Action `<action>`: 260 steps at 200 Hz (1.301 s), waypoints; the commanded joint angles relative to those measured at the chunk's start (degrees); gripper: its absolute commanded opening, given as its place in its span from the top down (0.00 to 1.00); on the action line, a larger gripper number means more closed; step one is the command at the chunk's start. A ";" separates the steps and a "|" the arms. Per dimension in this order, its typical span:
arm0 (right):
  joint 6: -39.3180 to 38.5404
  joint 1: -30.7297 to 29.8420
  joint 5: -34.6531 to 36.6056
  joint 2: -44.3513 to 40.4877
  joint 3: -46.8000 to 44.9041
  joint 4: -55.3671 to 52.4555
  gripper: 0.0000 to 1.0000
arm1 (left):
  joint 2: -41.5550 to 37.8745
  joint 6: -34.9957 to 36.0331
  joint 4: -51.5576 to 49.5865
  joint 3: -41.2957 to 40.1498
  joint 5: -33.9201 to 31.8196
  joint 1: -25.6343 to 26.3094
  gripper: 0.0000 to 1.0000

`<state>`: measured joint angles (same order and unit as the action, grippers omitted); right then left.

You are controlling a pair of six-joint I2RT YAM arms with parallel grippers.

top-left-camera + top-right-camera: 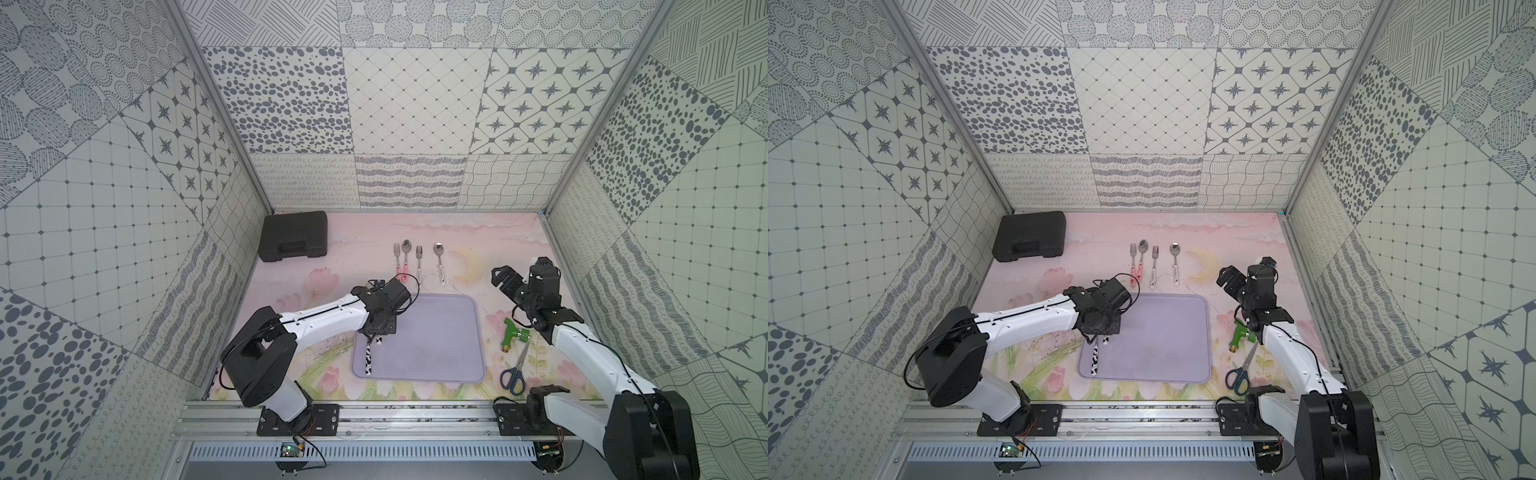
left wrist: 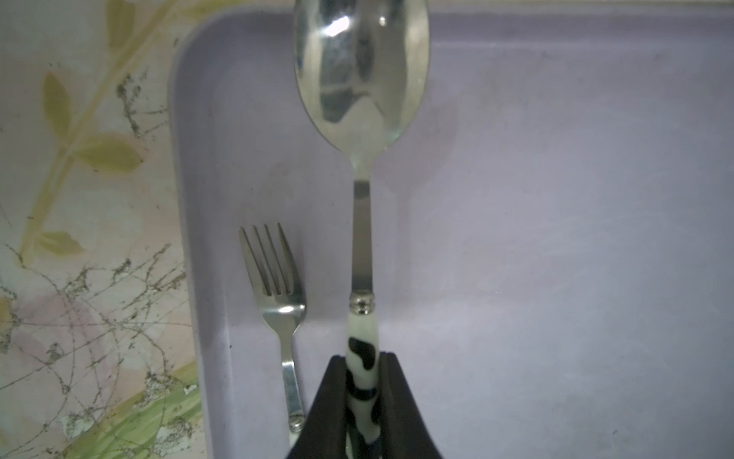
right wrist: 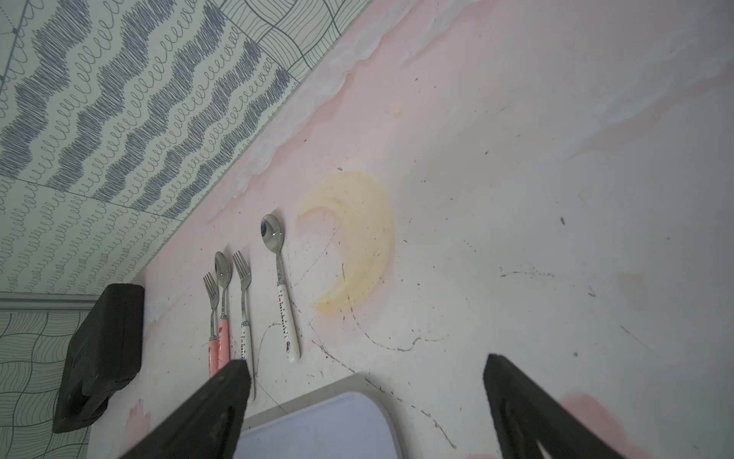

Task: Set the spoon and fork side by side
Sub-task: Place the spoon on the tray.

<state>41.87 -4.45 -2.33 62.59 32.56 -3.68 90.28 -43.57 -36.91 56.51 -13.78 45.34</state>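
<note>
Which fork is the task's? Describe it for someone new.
Find the purple tray. Along its edge by the left arm lies the fork. Its handle is black-and-white blotched, unlike the pink-handled fork and white-handled fork beyond the tray.

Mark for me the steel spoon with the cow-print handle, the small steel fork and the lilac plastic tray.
Cow-print-handled steel spoon [image 2: 362, 238]: left wrist view, on its metal stem.
Small steel fork [image 2: 282, 314]: left wrist view, base of the tines.
Lilac plastic tray [image 2: 556, 258]: left wrist view, bare floor.
</note>
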 commanded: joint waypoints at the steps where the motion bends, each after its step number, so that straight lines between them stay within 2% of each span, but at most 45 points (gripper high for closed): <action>1: 0.50 -0.21 0.17 -0.99 -0.04 1.38 0.03 | -1.79 -6.81 -1.88 -2.00 -3.55 3.18 1.00; 104: 0.50 -0.21 -0.05 -0.98 -0.04 1.40 0.03 | -2.14 -15.05 -1.95 -7.34 -4.59 11.71 1.00; 260: 0.58 -0.21 -0.22 -0.53 -0.04 1.57 0.03 | -2.04 -20.76 -3.07 -10.86 -4.85 15.87 0.99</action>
<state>41.87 -4.45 -2.35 62.59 32.56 -3.68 88.05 -62.08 -36.67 46.13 -18.33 60.45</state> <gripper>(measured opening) 0.969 0.154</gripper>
